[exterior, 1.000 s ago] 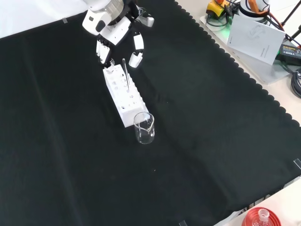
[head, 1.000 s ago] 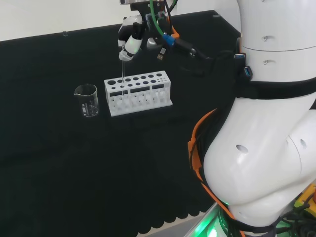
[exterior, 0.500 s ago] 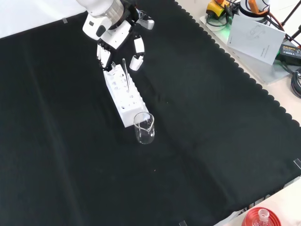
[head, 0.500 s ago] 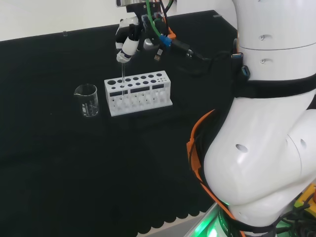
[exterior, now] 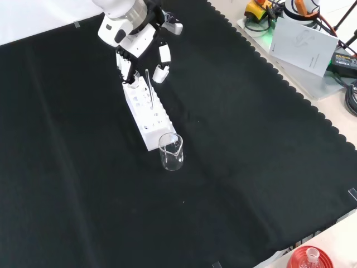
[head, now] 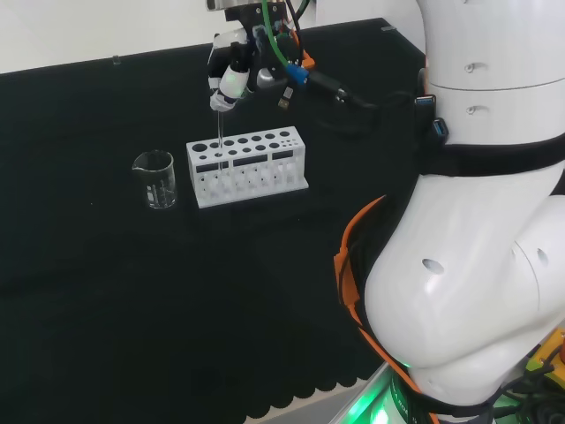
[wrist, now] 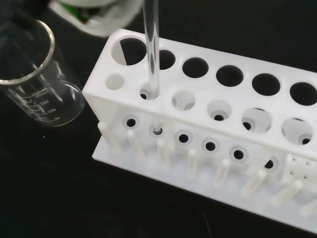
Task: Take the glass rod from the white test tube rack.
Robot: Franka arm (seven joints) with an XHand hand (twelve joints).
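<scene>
Hand (exterior: 136, 42): above the rack's far end in the front view, fingers relaxed, gripping nothing.
Glass rod (wrist: 150, 49): upright in the white test tube rack (exterior: 146, 111), top between the fingers (exterior: 162, 71).
Beaker (exterior: 170, 151): beside the rack.

You see the arm (head: 468, 221) built of big glossy white rounded links, with small round screw recesses in the shells and a black band across one joint; an orange strip edges the lower link. The hand (exterior: 136, 42) is black and white, its finger segments white with dark joints; a green cable (head: 275, 40), black leads and a blue connector (head: 301, 73) run to the wrist.
</scene>
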